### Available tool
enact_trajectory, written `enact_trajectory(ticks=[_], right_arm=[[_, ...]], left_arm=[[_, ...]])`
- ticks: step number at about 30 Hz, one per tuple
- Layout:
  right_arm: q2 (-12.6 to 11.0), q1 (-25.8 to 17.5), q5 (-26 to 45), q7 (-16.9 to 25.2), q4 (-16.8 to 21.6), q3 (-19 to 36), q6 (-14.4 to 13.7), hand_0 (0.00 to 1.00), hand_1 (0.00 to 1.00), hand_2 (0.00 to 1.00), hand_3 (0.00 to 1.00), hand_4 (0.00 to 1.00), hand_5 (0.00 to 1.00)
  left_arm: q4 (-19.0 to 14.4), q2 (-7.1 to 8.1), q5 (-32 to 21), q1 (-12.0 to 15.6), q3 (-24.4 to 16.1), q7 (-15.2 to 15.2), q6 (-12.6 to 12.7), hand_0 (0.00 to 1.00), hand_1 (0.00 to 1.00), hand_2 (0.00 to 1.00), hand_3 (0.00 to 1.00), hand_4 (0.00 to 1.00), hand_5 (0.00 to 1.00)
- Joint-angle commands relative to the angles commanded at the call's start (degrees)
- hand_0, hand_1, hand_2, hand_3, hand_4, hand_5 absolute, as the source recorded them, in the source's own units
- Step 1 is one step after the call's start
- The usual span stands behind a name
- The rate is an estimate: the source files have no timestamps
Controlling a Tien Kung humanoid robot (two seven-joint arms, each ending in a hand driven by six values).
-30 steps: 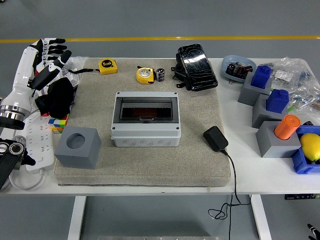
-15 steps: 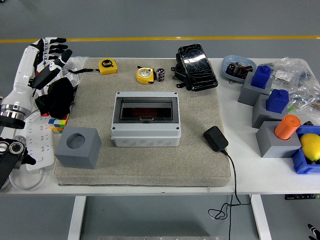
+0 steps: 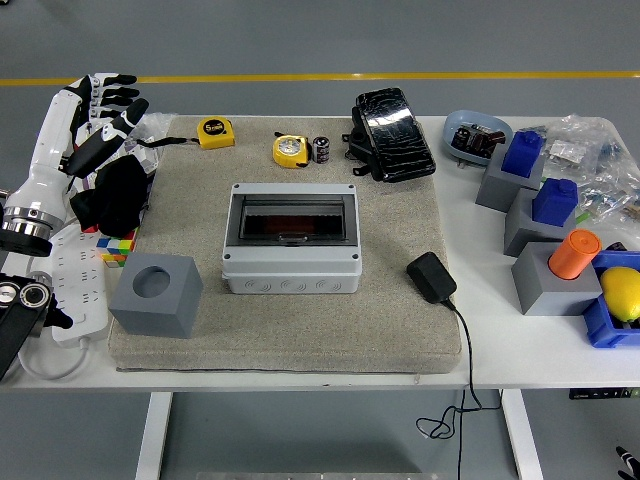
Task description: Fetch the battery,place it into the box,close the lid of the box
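A small black and silver battery (image 3: 321,149) stands upright at the back of the grey mat, just right of a yellow tape measure (image 3: 289,150). The grey box (image 3: 291,238) sits at the middle of the mat with its dark see-through lid down. My left hand (image 3: 103,112) is white with black fingertips, raised over the table's far left corner, fingers spread and holding nothing. It is far left of the battery. My right hand just shows at the bottom right corner of the view.
A second yellow tape measure (image 3: 215,132), a black wrapped device (image 3: 392,133), a grey cube with a hole (image 3: 157,294), a black adapter with cable (image 3: 431,277), a black cloth (image 3: 112,193) and a white power strip (image 3: 78,283) lie around. Grey and blue blocks (image 3: 540,210) crowd the right side.
My left hand has drifted slightly to the right. Nothing else has moved.
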Motion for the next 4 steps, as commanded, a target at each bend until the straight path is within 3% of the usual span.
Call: enact_trajectory(ticks=[4], right_arm=[[-0.03, 0.07, 0.03, 0.02, -0.01, -0.01, 0.12, 0.656, 0.66, 0.659, 0.538, 0.952, 0.451]], left_arm=[[-0.03, -0.02, -0.01, -0.04, -0.13, -0.01, -0.02, 0.528, 0.659, 0.676, 0.716, 0.998, 0.854]])
